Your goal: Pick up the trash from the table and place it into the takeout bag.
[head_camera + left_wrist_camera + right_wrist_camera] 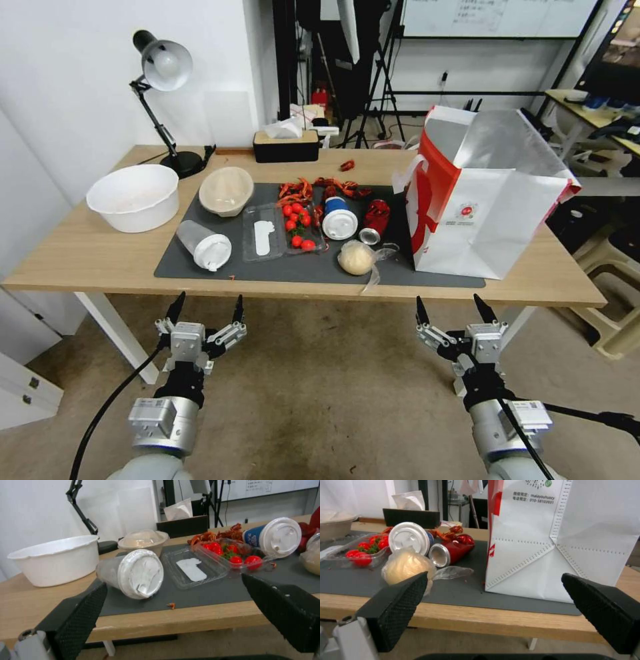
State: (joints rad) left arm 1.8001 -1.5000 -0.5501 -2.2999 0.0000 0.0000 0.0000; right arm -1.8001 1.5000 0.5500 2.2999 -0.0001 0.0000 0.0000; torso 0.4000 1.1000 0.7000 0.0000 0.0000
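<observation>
trash point(339, 218) strewn on mat (cups toppled), takeout bag point(490, 220) upright

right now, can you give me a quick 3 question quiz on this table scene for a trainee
1. True or false: the red drink can lies on its side on the dark grey mat.
2. Which item lies nearest the large white paper takeout bag with red sides? A) clear lidded plastic cup B) red drink can C) beige pulp bowl
3. Fill in: both the left gripper and the right gripper are ____ and are held in front of the light-wood table edge.

Key: 1 true; 2 B; 3 open
</observation>
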